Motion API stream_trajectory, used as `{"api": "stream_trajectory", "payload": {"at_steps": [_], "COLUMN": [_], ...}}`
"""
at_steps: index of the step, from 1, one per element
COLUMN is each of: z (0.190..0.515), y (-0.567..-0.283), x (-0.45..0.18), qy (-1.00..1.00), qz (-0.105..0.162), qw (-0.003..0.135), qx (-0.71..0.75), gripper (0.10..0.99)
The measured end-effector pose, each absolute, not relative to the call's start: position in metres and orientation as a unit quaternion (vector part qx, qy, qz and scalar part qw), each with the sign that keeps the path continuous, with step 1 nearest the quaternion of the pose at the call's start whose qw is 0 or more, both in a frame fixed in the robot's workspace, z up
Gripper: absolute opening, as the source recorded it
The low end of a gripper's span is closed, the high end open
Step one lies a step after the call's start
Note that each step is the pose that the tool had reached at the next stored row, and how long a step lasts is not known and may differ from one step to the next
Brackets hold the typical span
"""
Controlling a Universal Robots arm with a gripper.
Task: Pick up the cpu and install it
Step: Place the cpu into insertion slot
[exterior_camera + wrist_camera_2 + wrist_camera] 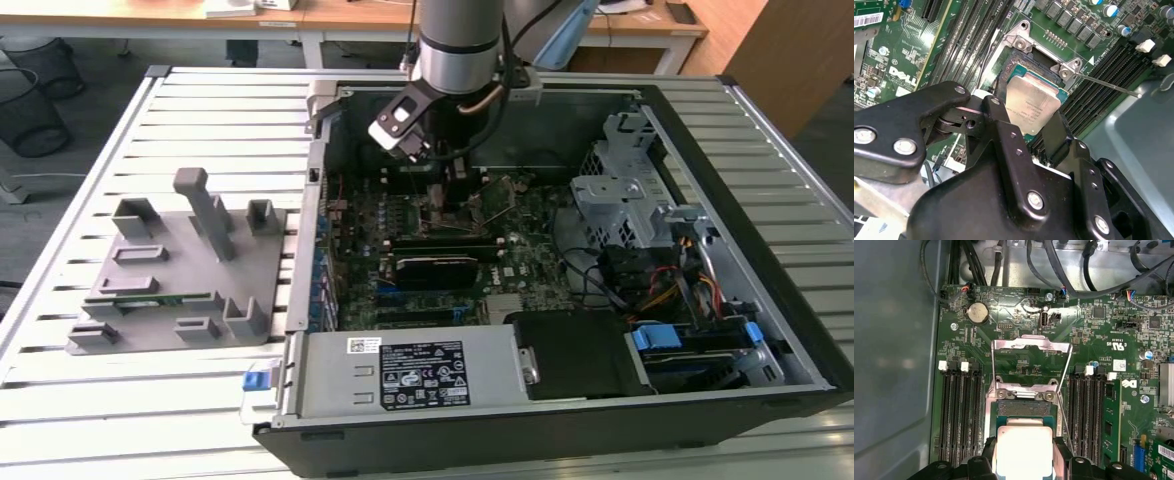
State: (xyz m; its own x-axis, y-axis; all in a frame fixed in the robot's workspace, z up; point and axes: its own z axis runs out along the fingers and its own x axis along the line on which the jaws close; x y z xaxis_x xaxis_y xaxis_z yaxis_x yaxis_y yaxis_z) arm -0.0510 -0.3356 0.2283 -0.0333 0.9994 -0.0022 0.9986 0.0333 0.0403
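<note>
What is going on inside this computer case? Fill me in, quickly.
The robot arm is reaching down into the open computer case. Its gripper is closed on the cpu, with a finger on each of two opposite sides, holding it right at the socket on the motherboard. The socket's metal frame is flipped open. Whether the cpu is fully seated cannot be told.
</note>
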Motion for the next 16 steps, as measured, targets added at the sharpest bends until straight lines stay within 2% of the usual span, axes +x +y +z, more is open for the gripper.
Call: {"api": "stream_trajectory", "payload": {"at_steps": [16], "z": [0.216], "y": [-0.336], "x": [-0.051], "qy": [0.716], "qz": [0.014], "qw": [0.015], "qx": [0.697], "gripper": [0.529]}}
